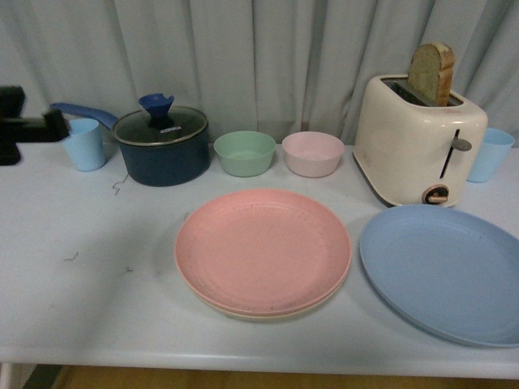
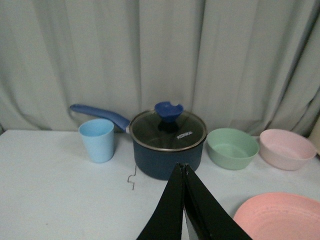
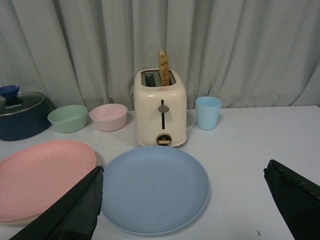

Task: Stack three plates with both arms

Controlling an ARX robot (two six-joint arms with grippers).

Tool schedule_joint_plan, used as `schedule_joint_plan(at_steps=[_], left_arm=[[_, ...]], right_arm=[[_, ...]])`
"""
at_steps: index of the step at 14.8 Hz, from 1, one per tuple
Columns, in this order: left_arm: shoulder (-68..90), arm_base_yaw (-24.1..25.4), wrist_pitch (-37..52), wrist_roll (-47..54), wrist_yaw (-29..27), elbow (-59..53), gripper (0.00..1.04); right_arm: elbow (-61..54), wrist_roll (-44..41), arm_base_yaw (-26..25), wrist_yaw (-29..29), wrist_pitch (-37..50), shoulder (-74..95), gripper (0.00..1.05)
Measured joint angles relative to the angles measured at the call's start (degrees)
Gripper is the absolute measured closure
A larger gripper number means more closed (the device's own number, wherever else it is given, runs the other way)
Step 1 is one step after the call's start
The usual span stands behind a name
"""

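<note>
My left hand (image 2: 183, 168) sits closest in its wrist view, its two black fingers (image 2: 170, 210) pressed together and holding nothing, pointing toward the dark blue pot (image 2: 167, 150) with its glass lid. My right hand (image 3: 182, 172) is spread wide and empty, one finger (image 3: 75, 210) showing at each side of its view, with the light blue plate (image 3: 152, 192) framed between them on the desk (image 1: 81, 267). That plate lies alone on my right, just beside the stack and not touching it. In the middle of the desk the pink plate (image 1: 263, 247) rests on the beige plate (image 1: 268, 314), of which only a rim shows. Behind them stand a green bowl (image 1: 244, 153) and a pink bowl (image 1: 313, 153).
</note>
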Motion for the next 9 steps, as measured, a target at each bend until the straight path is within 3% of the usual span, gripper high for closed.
schedule_joint_plan(at_steps=[9], left_arm=[[-20.2,4.13,-6.93,0.17,5.11,-15.34,1.03]], right_arm=[[0.0,0.0,0.0,0.0,0.0,0.0,0.06]])
